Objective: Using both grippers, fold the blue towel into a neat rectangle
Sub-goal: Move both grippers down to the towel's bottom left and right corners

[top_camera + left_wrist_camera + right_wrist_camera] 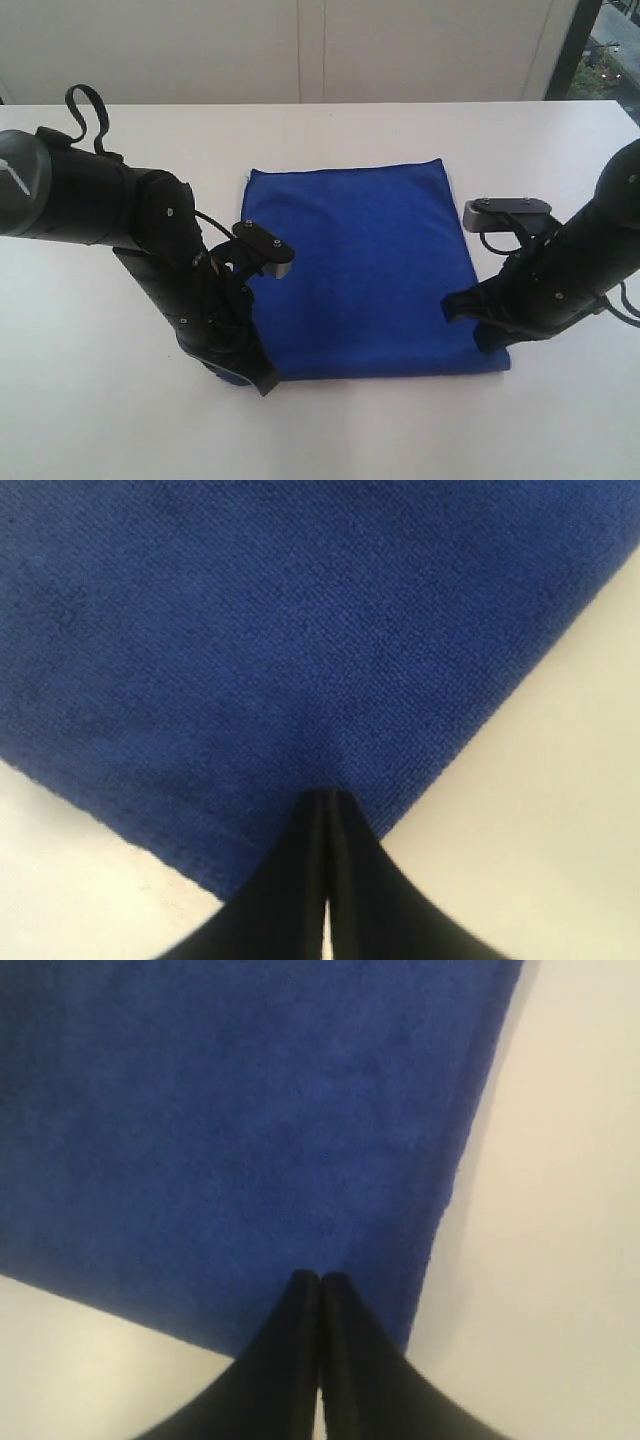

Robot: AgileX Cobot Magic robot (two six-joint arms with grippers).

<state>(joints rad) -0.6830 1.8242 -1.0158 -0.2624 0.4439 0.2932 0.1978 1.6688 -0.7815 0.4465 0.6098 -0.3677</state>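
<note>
The blue towel (pixel 365 265) lies flat on the white table, its four edges roughly square to each other. My left gripper (pixel 243 374) points down at the towel's near left corner. In the left wrist view its black fingertips (pixel 328 796) are pressed together, touching the cloth (pixel 300 630) just inside that corner. My right gripper (pixel 490 345) stands at the near right corner. In the right wrist view it (pixel 320 1276) is also shut, tips on the cloth (pixel 250 1110) close to the edge. No cloth shows between either pair of fingers.
The white table (pixel 100 420) extends around the towel on every side. A pale wall (pixel 300 50) runs along the far edge, with a dark window frame (pixel 575 45) at the back right. A black cable loop (pixel 88 115) rises from the left arm.
</note>
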